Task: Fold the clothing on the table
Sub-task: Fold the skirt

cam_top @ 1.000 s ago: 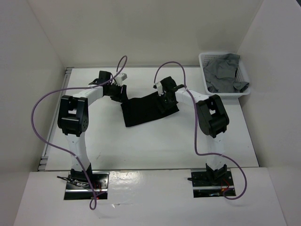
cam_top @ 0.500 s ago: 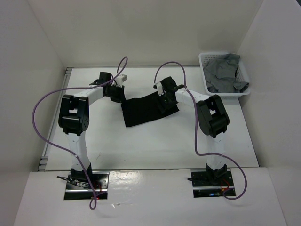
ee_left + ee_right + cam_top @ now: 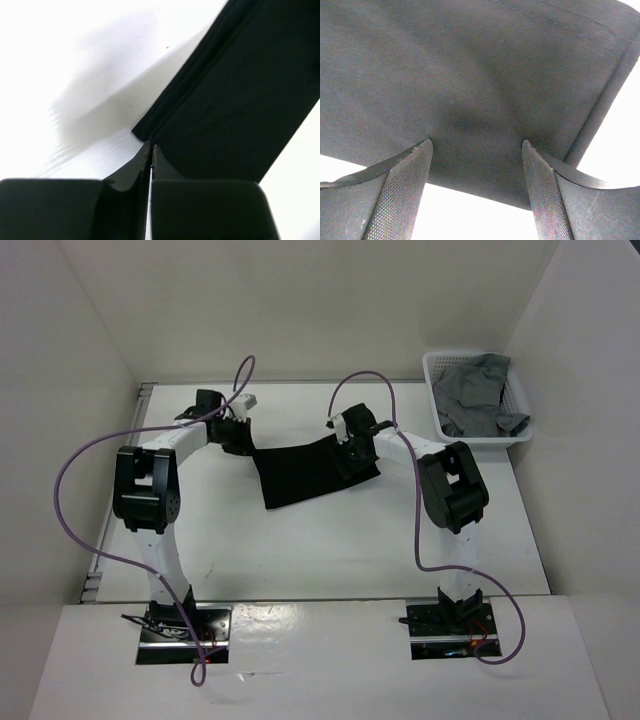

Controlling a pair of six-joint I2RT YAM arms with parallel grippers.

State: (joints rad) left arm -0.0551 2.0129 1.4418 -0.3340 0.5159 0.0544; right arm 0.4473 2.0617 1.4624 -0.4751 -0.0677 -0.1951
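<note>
The black clothing (image 3: 310, 472) lies flat on the white table (image 3: 330, 550), between the two arms. My left gripper (image 3: 243, 440) sits at its far-left corner. In the left wrist view the jaws (image 3: 151, 145) are pressed together right at the hem corner of the clothing (image 3: 235, 110), shut on that edge. My right gripper (image 3: 352, 455) rests on the garment's right part. The right wrist view shows the fingers spread wide (image 3: 477, 142), with both tips down on the dark cloth (image 3: 470, 75) and nothing pinched between them.
A white lattice basket (image 3: 437, 372) holding a grey garment (image 3: 480, 395) stands at the back right corner. White walls close in the table on three sides. Purple cables loop above both arms.
My left gripper has shut on the clothing's far-left corner, and the arm has shifted left, drawing that corner slightly leftward. The right arm has not moved.
</note>
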